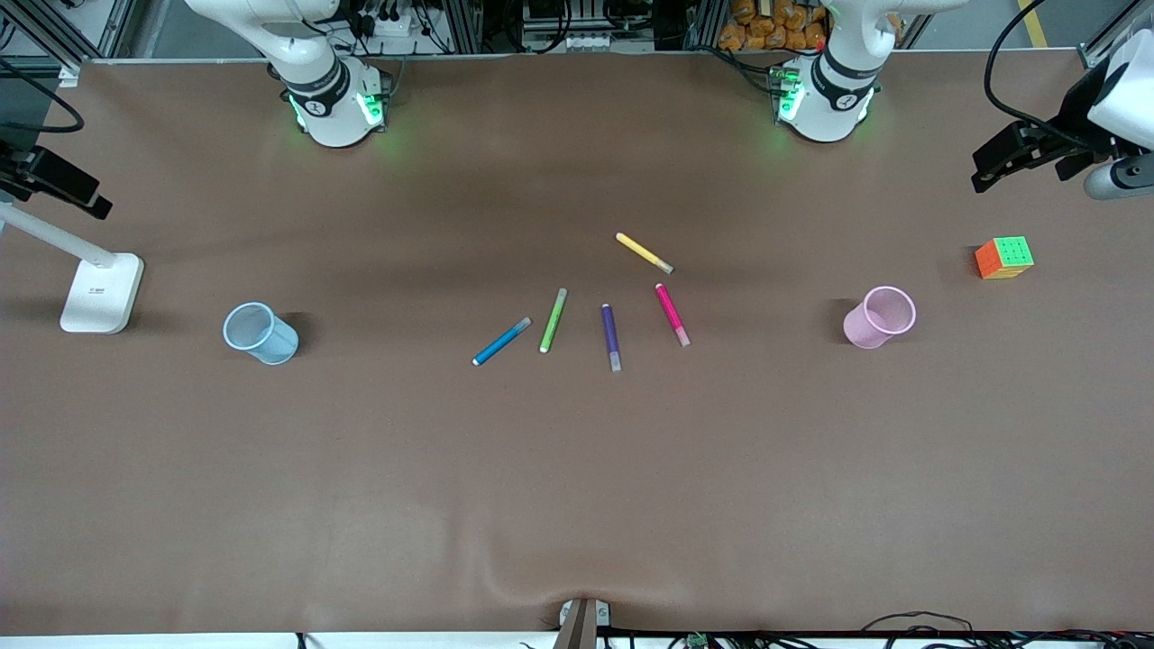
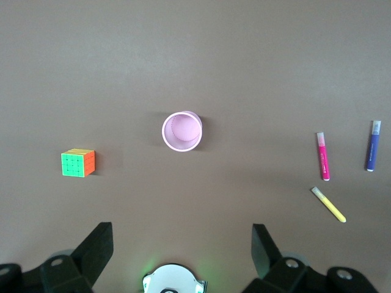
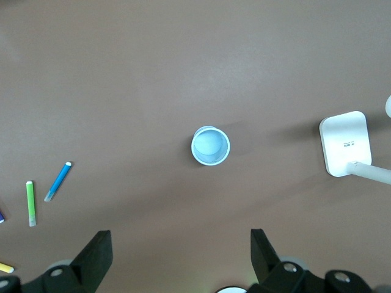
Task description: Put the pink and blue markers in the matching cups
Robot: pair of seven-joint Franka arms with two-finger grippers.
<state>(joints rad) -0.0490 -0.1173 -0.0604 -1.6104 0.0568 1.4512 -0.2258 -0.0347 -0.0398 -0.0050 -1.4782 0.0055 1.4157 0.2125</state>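
Observation:
The pink marker [image 1: 672, 315] and the blue marker [image 1: 501, 342] lie flat mid-table among other pens. The pink cup [image 1: 879, 317] stands upright toward the left arm's end. The blue cup [image 1: 261, 333] stands upright toward the right arm's end. My left gripper [image 1: 987, 171] hangs high at its end of the table, open and empty [image 2: 181, 231]. Its wrist view shows the pink cup [image 2: 181, 131] and pink marker [image 2: 322, 156]. My right gripper [image 1: 86, 198] hangs high at its end, open and empty [image 3: 180, 235]. Its wrist view shows the blue cup [image 3: 211, 146] and blue marker [image 3: 58, 181].
A lime-green pen [image 1: 553, 320] and a purple pen [image 1: 611, 336] lie between the two markers. A yellow pen [image 1: 644, 252] lies farther from the front camera. A colour cube [image 1: 1004, 258] sits near the pink cup. A white lamp base [image 1: 102, 293] stands near the blue cup.

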